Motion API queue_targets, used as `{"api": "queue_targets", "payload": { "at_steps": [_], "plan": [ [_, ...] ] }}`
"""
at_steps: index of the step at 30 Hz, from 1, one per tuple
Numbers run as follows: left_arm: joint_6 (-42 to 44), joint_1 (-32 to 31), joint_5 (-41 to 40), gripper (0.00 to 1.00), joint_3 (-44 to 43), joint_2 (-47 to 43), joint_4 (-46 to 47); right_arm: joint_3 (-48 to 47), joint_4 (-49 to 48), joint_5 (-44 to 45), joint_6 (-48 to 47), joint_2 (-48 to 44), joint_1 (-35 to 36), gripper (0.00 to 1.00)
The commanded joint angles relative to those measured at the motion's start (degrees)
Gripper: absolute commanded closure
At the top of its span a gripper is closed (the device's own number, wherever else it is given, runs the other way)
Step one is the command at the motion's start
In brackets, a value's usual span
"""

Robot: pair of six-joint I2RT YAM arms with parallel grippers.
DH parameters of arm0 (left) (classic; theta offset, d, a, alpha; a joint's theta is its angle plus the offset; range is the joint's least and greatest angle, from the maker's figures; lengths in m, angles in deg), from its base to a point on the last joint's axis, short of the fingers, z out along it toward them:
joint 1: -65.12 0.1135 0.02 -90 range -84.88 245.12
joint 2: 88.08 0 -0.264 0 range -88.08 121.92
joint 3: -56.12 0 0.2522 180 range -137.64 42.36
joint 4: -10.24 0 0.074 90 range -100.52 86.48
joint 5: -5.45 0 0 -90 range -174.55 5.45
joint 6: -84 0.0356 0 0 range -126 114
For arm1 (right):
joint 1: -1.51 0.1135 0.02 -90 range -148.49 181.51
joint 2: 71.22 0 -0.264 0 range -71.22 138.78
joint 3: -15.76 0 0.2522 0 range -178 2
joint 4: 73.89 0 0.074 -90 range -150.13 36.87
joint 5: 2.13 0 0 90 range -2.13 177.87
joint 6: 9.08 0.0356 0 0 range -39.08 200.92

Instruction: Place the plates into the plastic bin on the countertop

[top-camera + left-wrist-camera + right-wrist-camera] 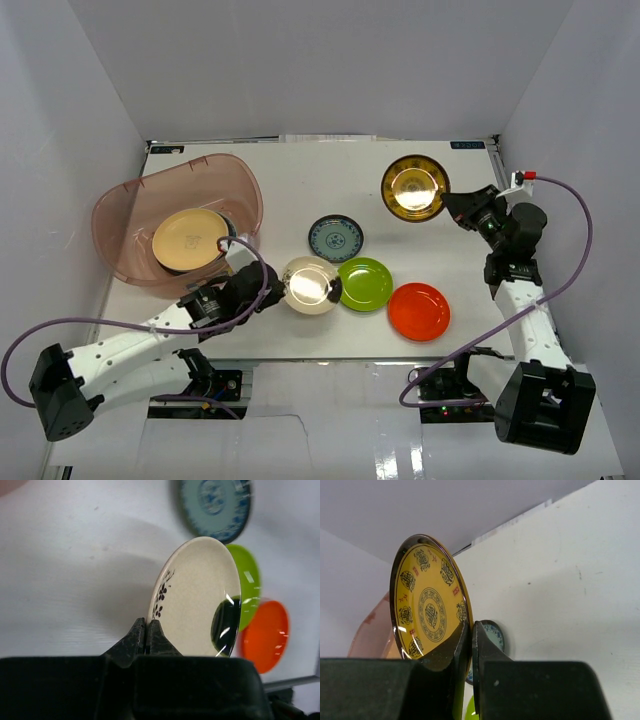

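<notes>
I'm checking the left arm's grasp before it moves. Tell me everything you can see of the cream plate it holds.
The cream plate is round, shallow and glossy, with a dark floral sprig near its rim. The left gripper is shut on its rim, holding it tilted, seemingly clear of the countertop, between the plastic bin and the green plate. Only the gripper visibly touches it.

The blue patterned plate [215, 502] is cut off by the left wrist view's top edge; the green plate [251, 587] is largely hidden behind the cream plate [200, 600].
</notes>
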Motion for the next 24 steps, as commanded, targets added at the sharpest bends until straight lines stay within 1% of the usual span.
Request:
{"api": "queue_targets", "payload": {
  "at_steps": [1, 3, 4, 5, 6, 7, 8, 9, 10, 11, 12, 13, 14, 15, 16, 17, 18, 19, 22, 23, 24],
  "plan": [
    [5.92, -0.25, -2.54, 1.00, -9.05, -4.04, 2.49, -3.80, 0.41, -4.78, 1.05, -1.20, 0.52, 0.92],
    [8.20, -0.17, -4.56, 1.00, -11.87, -4.13, 2.76, -4.68, 0.67, -4.86, 1.05, -1.29, 0.96, 0.92],
    [10.48, -0.08, -6.14, 1.00, -14.40, -3.87, 2.76, -4.94, 0.58, -4.86, 1.05, -1.20, 1.22, 0.92],
    [11.80, 0.53, -9.20, 1.00, -15.56, -3.60, 2.84, -5.20, 0.58, -4.69, 1.05, -1.12, 1.48, 0.92],
    [13.30, 1.32, -10.36, 1.00, -16.70, -2.55, 3.02, -5.64, 0.50, -4.86, 0.96, -0.68, 2.10, 0.92],
    [16.01, 5.16, -10.81, 1.00, -17.67, -1.94, 3.98, -5.91, 0.49, -5.04, 0.96, -0.41, 2.62, 0.92],
    [17.78, 8.76, -8.12, 1.00, -18.73, -1.49, 5.29, -6.17, 0.41, -4.87, 0.87, 0.20, 3.32, 0.92],
    [19.27, 12.89, -4.78, 1.00, -18.91, -0.71, 6.70, -6.69, 0.32, -4.52, 0.70, 0.55, 5.51, 0.92],
    [20.07, 23.02, -0.75, 1.00, -18.91, -0.35, 8.71, -7.22, 0.41, -3.99, 0.00, 1.08, 7.01, 0.92],
    [21.04, 28.26, 6.86, 1.00, -18.83, -0.09, 9.43, -8.01, 0.75, -3.03, -0.88, 2.39, 8.85, 0.92],
    [21.22, 32.23, 9.20, 1.00, -19.00, 0.18, 9.78, -9.15, 2.32, -2.24, -1.93, 3.10, 13.39, 0.92],
    [21.57, 38.96, 10.62, 1.00, -19.35, 0.62, 9.70, -11.42, 3.12, -1.18, -4.03, 3.89, 15.53, 0.92],
    [22.10, 41.73, 11.50, 1.00, -20.14, 0.79, 9.53, -12.40, 3.57, 0.74, -4.83, 5.29, 18.94, 0.92],
    [22.45, 44.28, 12.90, 1.00, -20.49, 0.88, 9.52, -13.37, 3.66, 1.46, -5.10, 6.08, 20.28, 0.92],
    [22.80, 49.53, 13.87, 1.00, -20.76, 1.41, 9.78, -14.95, 3.05, 1.81, -5.10, 7.05, 21.43, 0.92],
    [22.98, 52.28, 14.49, 1.00, -20.76, 2.02, 9.70, -15.74, 2.35, 2.68, -4.84, 9.15, 22.74, 0.92],
    [22.89, 54.74, 16.59, 1.00, -20.50, 2.98, 9.35, -16.88, 1.99, 3.39, -4.84, 10.39, 25.54, 0.92],
    [22.98, 60.42, 17.56, 1.00, -19.97, 4.04, 9.09, -19.33, 1.99, 5.05, -5.10, 11.88, 26.96, 0.92],
    [22.37, 66.69, 20.02, 1.00, -16.11, 8.69, 9.17, -23.38, 1.46, 8.22, -5.81, 18.29, 33.11, 0.92],
    [22.10, 67.50, 20.03, 1.00, -14.88, 10.27, 9.52, -26.62, 1.46, 8.67, -5.98, 22.22, 36.09, 0.92],
    [21.32, 68.03, 20.12, 1.00, -12.96, 10.81, 9.78, -28.39, 1.29, 9.02, -5.98, 24.18, 37.42, 0.92]
  ]
}}
